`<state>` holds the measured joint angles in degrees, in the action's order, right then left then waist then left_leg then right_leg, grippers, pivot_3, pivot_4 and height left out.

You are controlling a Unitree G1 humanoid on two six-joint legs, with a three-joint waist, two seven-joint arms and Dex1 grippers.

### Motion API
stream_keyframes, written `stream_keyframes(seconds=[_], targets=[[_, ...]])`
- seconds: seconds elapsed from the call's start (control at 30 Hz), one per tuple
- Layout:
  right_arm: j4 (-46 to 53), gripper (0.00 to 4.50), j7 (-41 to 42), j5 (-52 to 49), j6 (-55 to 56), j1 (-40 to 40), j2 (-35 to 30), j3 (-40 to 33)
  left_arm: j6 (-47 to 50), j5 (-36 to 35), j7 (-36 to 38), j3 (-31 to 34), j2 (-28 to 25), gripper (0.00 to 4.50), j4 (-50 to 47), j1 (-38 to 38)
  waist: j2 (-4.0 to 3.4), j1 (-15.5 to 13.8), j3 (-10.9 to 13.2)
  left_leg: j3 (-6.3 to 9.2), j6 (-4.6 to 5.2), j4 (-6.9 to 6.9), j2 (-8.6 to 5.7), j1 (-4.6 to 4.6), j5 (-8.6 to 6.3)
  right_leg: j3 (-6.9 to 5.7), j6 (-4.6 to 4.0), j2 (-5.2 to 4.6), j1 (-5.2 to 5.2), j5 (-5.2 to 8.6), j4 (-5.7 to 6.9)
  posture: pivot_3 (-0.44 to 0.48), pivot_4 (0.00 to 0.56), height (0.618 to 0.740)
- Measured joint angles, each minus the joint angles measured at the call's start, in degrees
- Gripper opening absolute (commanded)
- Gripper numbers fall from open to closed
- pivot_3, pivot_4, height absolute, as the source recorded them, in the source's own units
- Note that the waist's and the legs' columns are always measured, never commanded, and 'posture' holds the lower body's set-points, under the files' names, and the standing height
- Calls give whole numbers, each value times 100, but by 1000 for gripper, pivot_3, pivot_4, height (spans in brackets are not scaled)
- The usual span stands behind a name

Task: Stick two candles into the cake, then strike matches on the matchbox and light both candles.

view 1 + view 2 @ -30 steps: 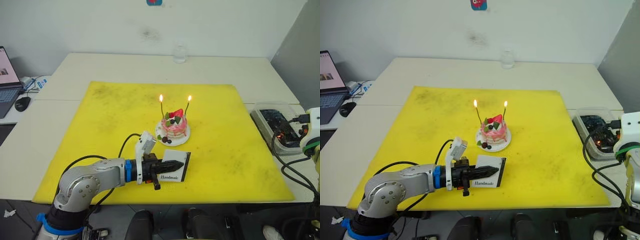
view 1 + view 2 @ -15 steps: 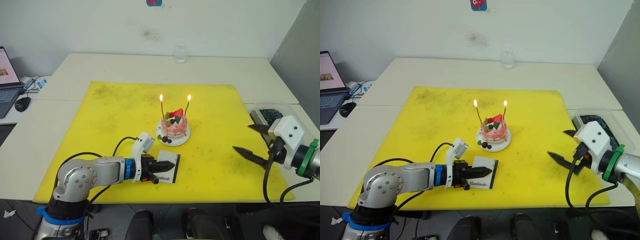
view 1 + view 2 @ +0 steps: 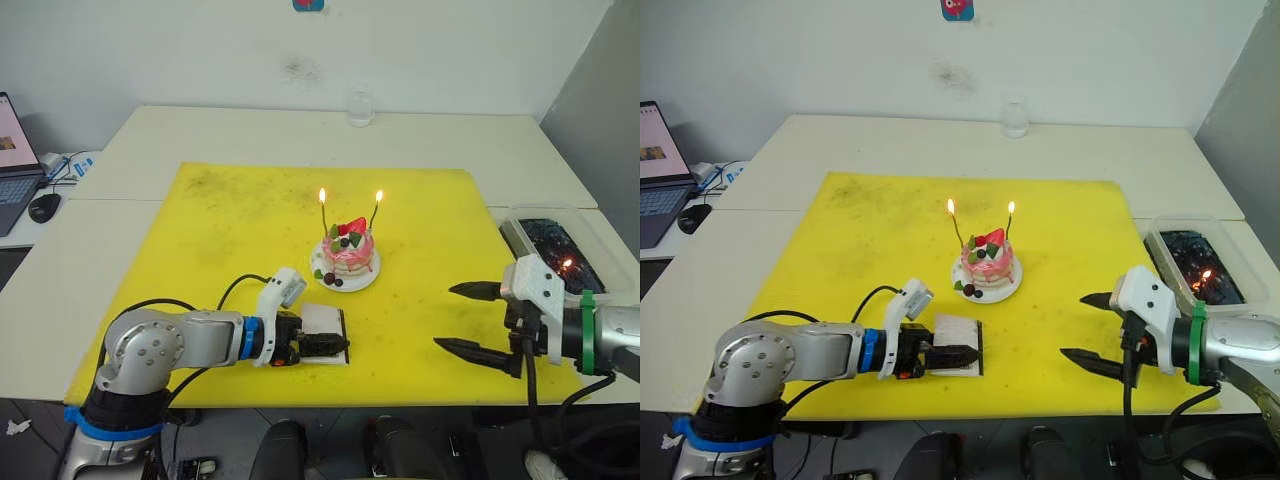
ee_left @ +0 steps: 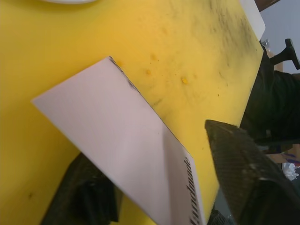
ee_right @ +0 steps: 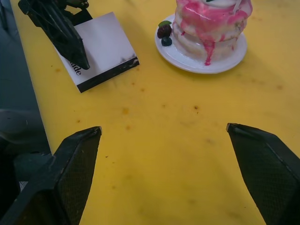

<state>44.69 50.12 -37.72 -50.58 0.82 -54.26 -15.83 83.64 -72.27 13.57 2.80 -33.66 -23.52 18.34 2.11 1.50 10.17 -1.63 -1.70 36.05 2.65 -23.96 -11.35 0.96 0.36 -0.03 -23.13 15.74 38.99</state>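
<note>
Both candles [image 3: 323, 213] lit; L fingers [image 3: 952, 353] opening around matchbox [image 3: 958, 343].

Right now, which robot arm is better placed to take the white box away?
The left. Its pincer is opening around the flat white matchbox, while the right pincer hangs open and apart over the yellow mat. Both thin candles in the pink cake already burn.

Left gripper [image 3: 325, 343] low at 7 o'clock, fingers opening around the matchbox [image 3: 322, 330]. Right gripper [image 3: 468, 320] at 4 o'clock, fingers spread wide.
</note>
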Motion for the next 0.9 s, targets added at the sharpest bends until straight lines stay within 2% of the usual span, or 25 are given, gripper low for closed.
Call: stream_keyframes(seconds=[0.03,0.23,0.33,0.4,0.47,0.57,0.7,0.9], targets=[[0,4500,-5,-6,5,31,-35,36,22,-60,19,34,-77,4337,-63,-11,0,0,0,1,0,0,1,0,0,-1,0,-1,0,0,0,0,150,740],[-14,4500,34,-13,22,171,-239,128,91,-209,249,362,-893,4337,-260,-77,3,-1,2,0,0,-3,3,-1,0,-1,-4,-6,-4,2,-2,0,150,740],[-67,4500,124,-7,109,242,-399,97,-68,-151,813,586,-1658,4337,-574,-224,8,0,5,-4,-1,-6,3,-1,-1,1,-9,-12,-5,5,-5,0,150,740],[-156,4500,234,27,246,231,-500,-12,-738,425,1551,648,-2375,4337,-874,-569,9,0,7,-8,-2,-10,2,-1,-1,1,-16,-16,-8,9,-8,0,150,740],[-321,4500,353,102,470,245,-608,-204,-1714,1228,2353,807,-2844,4337,-935,-956,5,-14,7,-8,-2,-12,-2,0,-2,-1,-34,-25,-8,20,-9,0,150,740],[-692,4500,622,246,819,253,-796,-507,-3111,2398,3129,917,-3197,4337,-655,-1450,3,-50,9,-8,-2,-12,-1,0,-2,-4,-60,-30,-7,34,-10,0,150,740],[-1206,4500,1053,346,1151,254,-1092,-830,-4507,3527,3724,1051,-3238,4337,6,-1788,1,-71,11,-14,-1,-13,0,0,-3,-3,-64,-36,-9,36,-10,0,150,740],[-1869,4500,1593,494,1438,368,-1500,-1242,-5284,4060,4409,1187,-3253,4337,1049,-1511,-1,-95,12,-17,0,-24,4,-2,-3,-9,-70,-38,-14,40,-12,0,150,740]])
